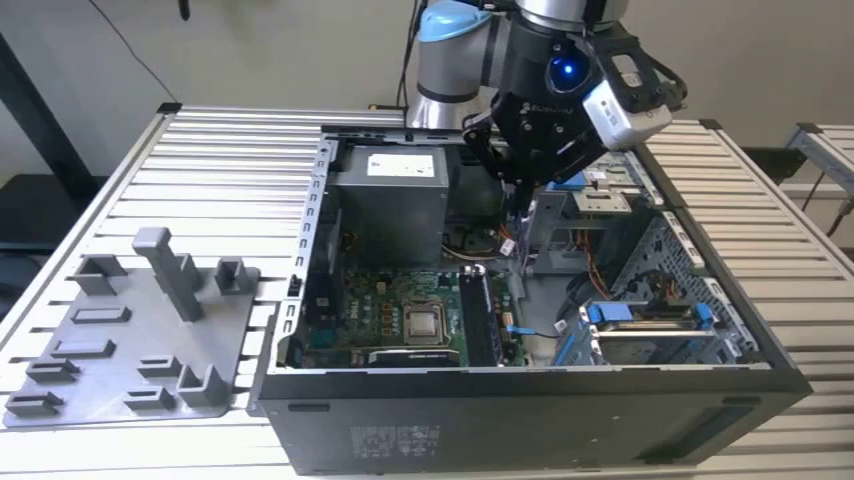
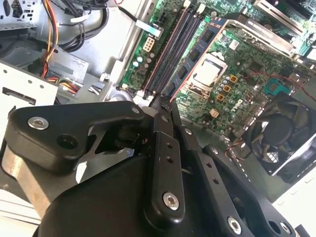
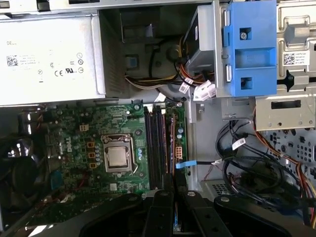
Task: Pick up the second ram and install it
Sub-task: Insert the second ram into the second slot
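Note:
My gripper (image 1: 513, 222) hangs inside the open computer case (image 1: 534, 385), above the back end of the motherboard (image 1: 387, 310). In both wrist views its black fingers (image 3: 165, 207) are pressed together. A thin green-blue strip shows edge-on between them, which I take to be the second ram (image 3: 176, 224); most of it reaches out past the fingertips. The gripper's tip (image 3: 174, 187) points near the end of the long dark memory slots (image 3: 157, 148). In the second wrist view the slots (image 2: 170, 49) run away from the tip (image 2: 160, 101). A dark stick stands in one slot (image 1: 478, 315).
The bare processor (image 3: 117, 157) sits beside the slots. The grey power supply (image 1: 387, 195) fills the case's back. Blue drive brackets (image 3: 249, 49) and loose cables (image 3: 247, 163) lie on the other side. A grey fixture with an upright post (image 1: 167, 268) rests on the slatted table at the exterior view's left.

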You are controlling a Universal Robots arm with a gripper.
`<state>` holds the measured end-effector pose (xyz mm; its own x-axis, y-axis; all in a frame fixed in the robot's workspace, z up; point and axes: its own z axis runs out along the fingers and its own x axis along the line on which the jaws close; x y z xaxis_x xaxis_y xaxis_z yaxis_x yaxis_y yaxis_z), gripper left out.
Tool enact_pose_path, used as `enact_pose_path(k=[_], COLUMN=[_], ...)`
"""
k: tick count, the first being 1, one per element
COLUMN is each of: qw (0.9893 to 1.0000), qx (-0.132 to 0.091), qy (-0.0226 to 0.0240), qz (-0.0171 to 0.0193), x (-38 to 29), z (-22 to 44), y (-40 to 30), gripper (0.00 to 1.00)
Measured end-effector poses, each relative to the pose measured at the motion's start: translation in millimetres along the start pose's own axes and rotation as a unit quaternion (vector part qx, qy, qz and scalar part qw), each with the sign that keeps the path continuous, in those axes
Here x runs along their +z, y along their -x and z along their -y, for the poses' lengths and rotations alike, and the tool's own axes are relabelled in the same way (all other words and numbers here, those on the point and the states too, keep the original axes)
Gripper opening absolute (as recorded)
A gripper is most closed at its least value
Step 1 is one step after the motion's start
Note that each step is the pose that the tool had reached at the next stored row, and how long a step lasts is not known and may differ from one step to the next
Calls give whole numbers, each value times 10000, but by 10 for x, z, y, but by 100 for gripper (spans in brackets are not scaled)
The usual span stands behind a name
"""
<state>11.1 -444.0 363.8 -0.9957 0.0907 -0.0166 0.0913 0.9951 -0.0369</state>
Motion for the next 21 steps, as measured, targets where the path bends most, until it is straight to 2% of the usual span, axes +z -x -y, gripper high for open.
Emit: enact_pose_path(k=[6, 21], qw=[10000, 10000], qx=[0, 0], qy=[1, -2], qz=[0, 0], x=[35, 300], z=[-1, -10], y=[-1, -12], gripper=[13, 13])
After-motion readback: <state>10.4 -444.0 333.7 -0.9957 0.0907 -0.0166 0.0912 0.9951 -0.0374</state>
